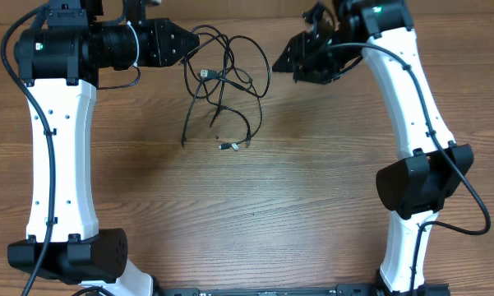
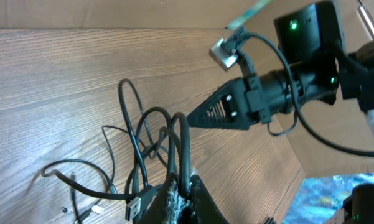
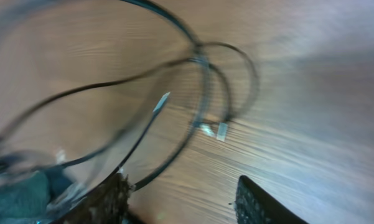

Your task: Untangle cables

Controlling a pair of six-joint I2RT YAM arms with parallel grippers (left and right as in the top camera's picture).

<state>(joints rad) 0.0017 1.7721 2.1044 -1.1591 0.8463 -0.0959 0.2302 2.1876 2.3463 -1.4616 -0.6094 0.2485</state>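
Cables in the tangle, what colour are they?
The cables are black, clearest in the overhead view.

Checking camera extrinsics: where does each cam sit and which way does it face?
Overhead: fixed above the table, looking straight down; shows left arm, right arm, left claw and right claw flanking the cables.
Left wrist: looks along its claw across the cables toward the right claw; own fingertips at bottom.
Right wrist: looks down at blurred cables; own fingers at bottom, apart.
Shared: all three show the cables.

Cables held up by left claw, far middle
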